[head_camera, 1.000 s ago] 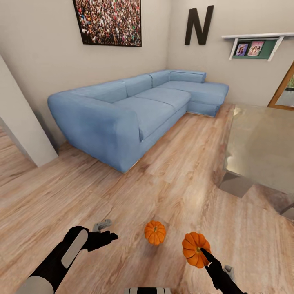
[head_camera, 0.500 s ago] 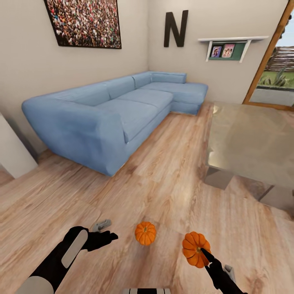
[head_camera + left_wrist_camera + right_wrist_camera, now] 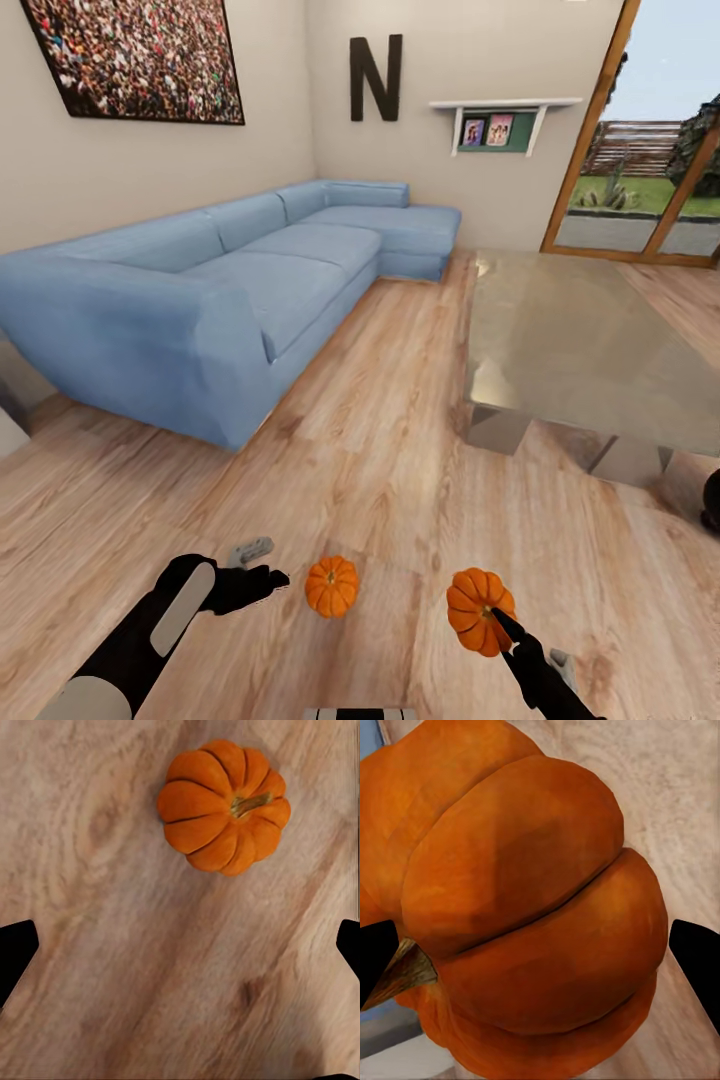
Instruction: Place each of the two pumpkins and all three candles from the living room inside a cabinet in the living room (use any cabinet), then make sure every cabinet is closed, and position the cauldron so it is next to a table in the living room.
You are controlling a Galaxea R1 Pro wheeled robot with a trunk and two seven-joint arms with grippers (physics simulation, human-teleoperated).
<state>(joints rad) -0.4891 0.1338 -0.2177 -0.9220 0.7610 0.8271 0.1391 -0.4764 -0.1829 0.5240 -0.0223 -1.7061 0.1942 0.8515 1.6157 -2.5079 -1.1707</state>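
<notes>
Head view: the right gripper sits at the lower right of the frame, closed around a pumpkin held above the wooden floor. A second pumpkin lies on the floor at lower centre, just right of the left gripper, which is at the lower left with its fingers spread and nothing between them. A blue sofa fills the left and middle, a glass table stands at the right, and a crowd picture and a letter N hang on the walls at the top. A shelf with photos is at upper centre right, beside a glazed door. A dark round thing is cut off at the right edge; I cannot tell what it is.

Left wrist view: the floor pumpkin lies at the upper right of the frame, stem up, apart from both dark fingertips at the side edges. The jaws stand wide and empty.

Right wrist view: the held pumpkin takes up most of the frame, its stem at lower left, with a dark fingertip at each side edge pressed against it.
</notes>
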